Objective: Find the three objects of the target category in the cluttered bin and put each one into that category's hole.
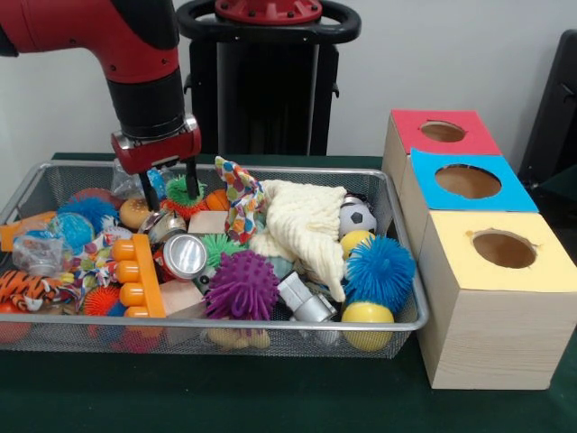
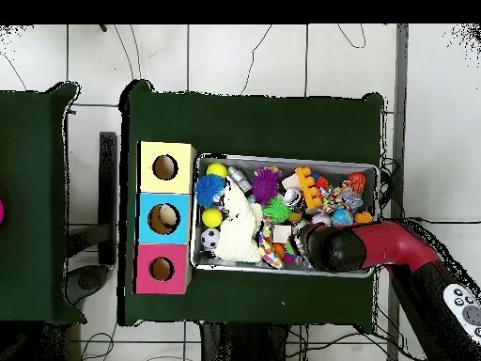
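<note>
- Wire bin (image 1: 410,271) on green worktop (image 1: 270,397), packed with clutter; target category not identifiable from views.
- Three boxes just right of bin, each with round hole on top: red box (image 1: 442,133) far, blue box (image 1: 469,182) middle, yellow box (image 1: 503,253) near.
- Near side of bin: purple spiky ball (image 1: 242,285), blue fuzzy ball (image 1: 379,269), yellow ball (image 1: 367,316), orange block (image 1: 140,275).
- Middle: silver can (image 1: 183,254), cream cloth (image 1: 306,225), patterned fabric (image 1: 242,194); soccer ball (image 1: 357,216) at right end.
- Left end: tiger-striped toy (image 1: 27,289), blue balls, wrapped items.
- Tool (image 1: 171,188) down in far-left part of bin, above green spiky ball (image 1: 185,191); two dark fingers (image 1: 192,176) spread apart, nothing gripped.
- Red arm (image 2: 395,246) over the bin's corner in overhead view.
</note>
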{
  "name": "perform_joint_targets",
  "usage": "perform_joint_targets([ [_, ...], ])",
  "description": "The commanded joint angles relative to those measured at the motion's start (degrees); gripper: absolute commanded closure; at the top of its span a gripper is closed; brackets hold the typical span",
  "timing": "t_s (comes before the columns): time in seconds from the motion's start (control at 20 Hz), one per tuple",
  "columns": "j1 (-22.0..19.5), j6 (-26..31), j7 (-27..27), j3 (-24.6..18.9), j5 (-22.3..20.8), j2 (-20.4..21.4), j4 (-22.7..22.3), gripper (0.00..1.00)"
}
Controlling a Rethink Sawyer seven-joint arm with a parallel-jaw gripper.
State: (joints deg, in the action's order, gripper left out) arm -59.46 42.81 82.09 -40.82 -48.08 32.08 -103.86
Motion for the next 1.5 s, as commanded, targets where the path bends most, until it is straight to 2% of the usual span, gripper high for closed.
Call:
perform_joint_targets([
  [0.05, 0.53, 7.0, -13.66, 2.71, -3.13, 0.13, 5.07, 0.0],
  [0.45, -0.55, 8.97, -15.26, 2.72, -3.18, 1.42, 4.04, 0.0],
  [1.5, 1.42, 15.09, -17.06, 3.76, -5.02, 2.58, 5.91, 0.0],
])
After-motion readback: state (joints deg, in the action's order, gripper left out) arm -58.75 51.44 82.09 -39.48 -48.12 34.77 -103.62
